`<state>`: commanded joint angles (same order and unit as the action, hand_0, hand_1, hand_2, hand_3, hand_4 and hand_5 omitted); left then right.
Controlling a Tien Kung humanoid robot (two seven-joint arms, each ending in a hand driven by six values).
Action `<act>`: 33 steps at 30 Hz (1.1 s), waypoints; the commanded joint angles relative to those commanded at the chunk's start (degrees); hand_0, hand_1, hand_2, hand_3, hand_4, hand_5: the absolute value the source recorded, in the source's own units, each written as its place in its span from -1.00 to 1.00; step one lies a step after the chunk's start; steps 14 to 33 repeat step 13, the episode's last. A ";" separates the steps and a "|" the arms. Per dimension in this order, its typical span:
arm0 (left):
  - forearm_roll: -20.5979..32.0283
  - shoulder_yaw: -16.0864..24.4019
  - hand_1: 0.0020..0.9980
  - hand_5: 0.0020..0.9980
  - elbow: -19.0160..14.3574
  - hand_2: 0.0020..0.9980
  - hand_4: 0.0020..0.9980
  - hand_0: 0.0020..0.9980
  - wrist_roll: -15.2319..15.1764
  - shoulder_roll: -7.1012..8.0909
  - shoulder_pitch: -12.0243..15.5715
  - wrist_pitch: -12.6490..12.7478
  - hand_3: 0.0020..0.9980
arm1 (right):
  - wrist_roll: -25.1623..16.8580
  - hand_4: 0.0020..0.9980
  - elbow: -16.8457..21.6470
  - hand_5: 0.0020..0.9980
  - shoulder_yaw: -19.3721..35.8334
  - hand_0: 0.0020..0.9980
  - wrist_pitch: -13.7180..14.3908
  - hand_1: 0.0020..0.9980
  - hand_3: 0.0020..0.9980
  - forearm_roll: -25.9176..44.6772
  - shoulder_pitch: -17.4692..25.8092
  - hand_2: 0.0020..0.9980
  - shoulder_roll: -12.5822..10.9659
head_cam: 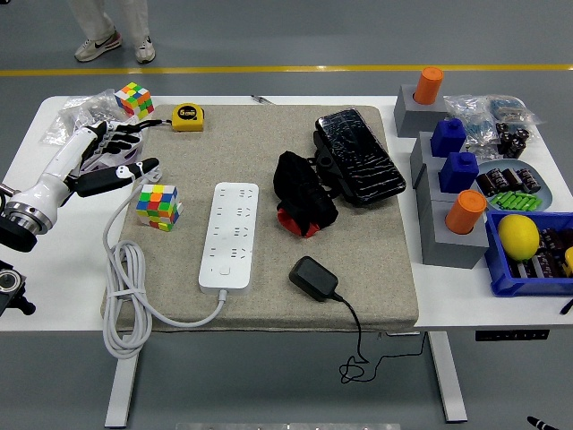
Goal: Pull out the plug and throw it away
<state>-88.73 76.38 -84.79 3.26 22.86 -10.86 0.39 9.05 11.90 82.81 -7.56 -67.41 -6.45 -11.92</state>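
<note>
1. Already free, the black plug (312, 276) lies on the mat at about 3 o'clock from the power strip (228, 236), its sockets empty.
2. Left hand (106, 161) hovers at 10 o'clock of the strip, fingers spread, holding nothing.
3. Judged next: reach across, grasp the plug, discard it off the table (448, 309).

left hand (109, 157) open, above table's left | plug (313, 277) on mat (269, 161), beside power strip (229, 235)
</note>
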 joint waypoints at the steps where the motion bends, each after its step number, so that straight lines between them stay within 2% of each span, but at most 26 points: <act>1: 0.02 0.02 0.48 0.03 -0.01 0.45 0.90 0.45 -0.02 0.01 -0.02 -0.07 0.50 | -0.01 0.99 0.00 -0.06 0.29 0.27 0.02 0.25 0.14 -0.10 0.04 0.25 0.02; 13: -0.06 1.50 0.48 0.03 -0.16 0.44 0.90 0.45 0.01 -0.63 0.41 -0.20 0.50 | -0.02 0.99 0.08 -0.06 1.41 0.27 0.03 0.25 0.14 -0.33 0.14 0.25 0.09; 33: -0.06 1.50 0.48 0.03 -0.16 0.44 0.90 0.45 0.01 -0.63 0.41 -0.20 0.50 | -0.02 0.99 0.08 -0.06 1.41 0.27 0.03 0.25 0.14 -0.33 0.14 0.25 0.09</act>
